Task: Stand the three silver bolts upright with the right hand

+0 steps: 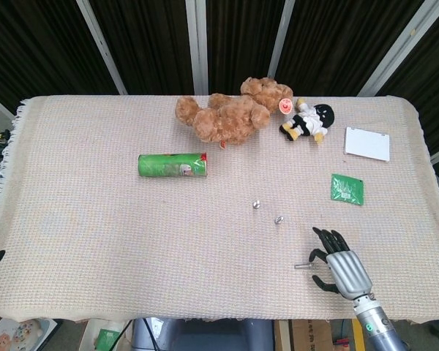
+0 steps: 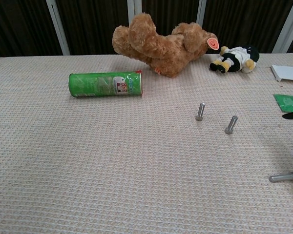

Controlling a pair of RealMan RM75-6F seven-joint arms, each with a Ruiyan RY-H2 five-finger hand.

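Fingers (image 1: 323,235) of the right hand (image 1: 342,268) spread, released, beside the lying third bolt (image 1: 302,266) near the bench's front edge; grasp it next.

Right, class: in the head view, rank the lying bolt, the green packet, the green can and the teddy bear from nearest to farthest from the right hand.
From the right hand:
1. Lying bolt, just to its left.
2. Green packet, beyond it.
3. Teddy bear, far edge.
4. Green can, far left.

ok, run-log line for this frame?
right hand: open, by lying bolt | two bolts: upright | lying bolt: not yet stood
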